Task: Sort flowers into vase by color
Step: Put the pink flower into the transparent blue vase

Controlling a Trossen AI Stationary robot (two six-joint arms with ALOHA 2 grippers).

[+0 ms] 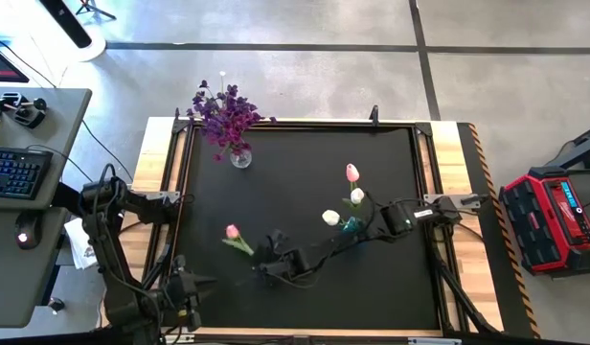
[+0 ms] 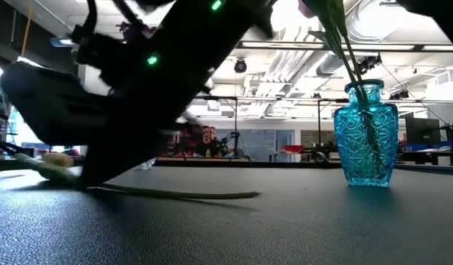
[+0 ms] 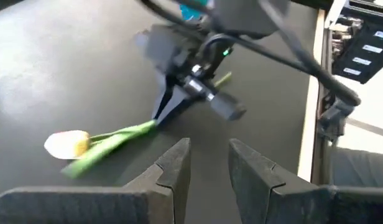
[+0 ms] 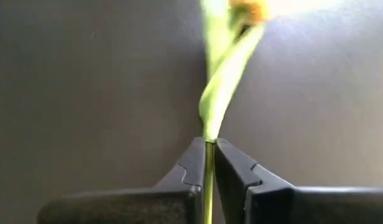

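Observation:
A pink tulip (image 1: 233, 232) lies flat on the black mat, its green stem running toward the near right. My right gripper (image 1: 261, 259) reaches in from the table's right and is shut on that stem (image 4: 208, 152). A blue glass vase (image 1: 351, 226) (image 2: 370, 132) stands upright under the right arm and holds a pink and two white tulips (image 1: 352, 173). At the far edge, a clear vase (image 1: 240, 159) holds purple sprays (image 1: 226, 110). My left gripper (image 3: 207, 163) waits open at the near left corner (image 1: 185, 287), apart from the tulip (image 3: 67, 144). My right gripper pinches the tulip's stem (image 4: 207, 163) between its two fingers, just below the leaves (image 4: 221, 87). The fingers (image 3: 161, 115) slant down from the near right and lie nearly along the stem. The tulip rests on the mat, with its free stem end (image 2: 234, 195) trailing behind the gripper.
The black mat (image 1: 295, 163) sits inside a wooden-edged frame (image 1: 156, 163). The blue vase stands close to the right arm's forearm (image 1: 391, 218). A desk with a keyboard (image 1: 17, 172) is left of the table and a red case (image 1: 554, 220) is to the right.

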